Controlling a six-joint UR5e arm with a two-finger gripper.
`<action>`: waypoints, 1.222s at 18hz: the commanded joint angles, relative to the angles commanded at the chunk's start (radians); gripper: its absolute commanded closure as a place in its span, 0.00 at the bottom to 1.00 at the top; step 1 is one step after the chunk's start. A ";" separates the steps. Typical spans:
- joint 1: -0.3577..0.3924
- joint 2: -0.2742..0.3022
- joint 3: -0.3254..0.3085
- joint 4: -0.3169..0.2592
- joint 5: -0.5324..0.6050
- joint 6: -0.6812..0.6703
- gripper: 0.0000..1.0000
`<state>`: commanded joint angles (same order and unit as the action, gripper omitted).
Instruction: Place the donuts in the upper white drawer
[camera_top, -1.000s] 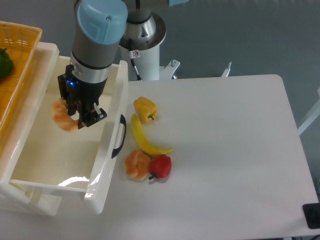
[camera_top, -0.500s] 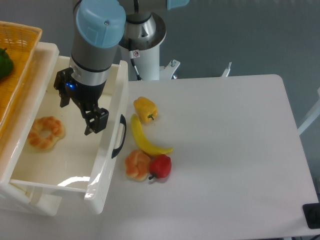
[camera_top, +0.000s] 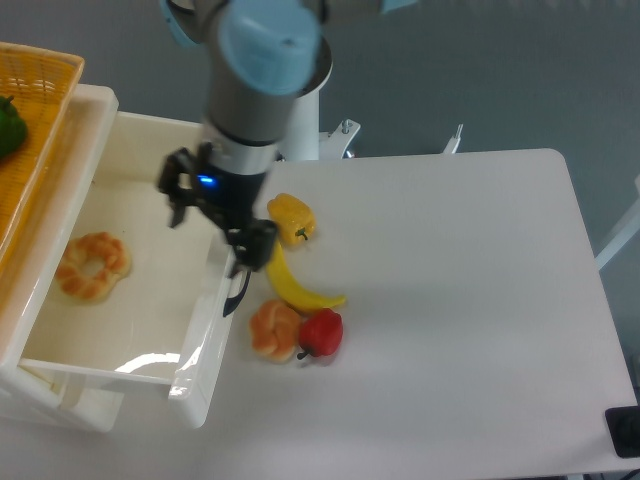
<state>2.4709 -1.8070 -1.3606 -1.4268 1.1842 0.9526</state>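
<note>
Claw (camera_top: 215, 222): fingers spread, nothing between them, hanging over the drawer's right wall. Your step, as I read it: fetch the second donut. Carry the claw toward 5 o'clock, straddle the donut, and keep off the red pepper touching it at 3 o'clock.

Count:
- upper white drawer (camera_top: 140, 330): 1
- wicker basket (camera_top: 35, 150): 1
- banana (camera_top: 290, 285): 1
- donuts: 2, one in drawer (camera_top: 92, 265), one on table (camera_top: 273, 330)
- red pepper (camera_top: 321, 333): 1
- yellow pepper (camera_top: 291, 217): 1
</note>
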 joint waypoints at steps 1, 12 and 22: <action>0.020 -0.012 0.000 0.021 0.000 0.000 0.00; 0.210 -0.210 -0.031 0.166 0.207 0.359 0.00; 0.221 -0.304 -0.012 0.232 0.402 0.615 0.00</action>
<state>2.6921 -2.1108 -1.3729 -1.1950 1.5860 1.5675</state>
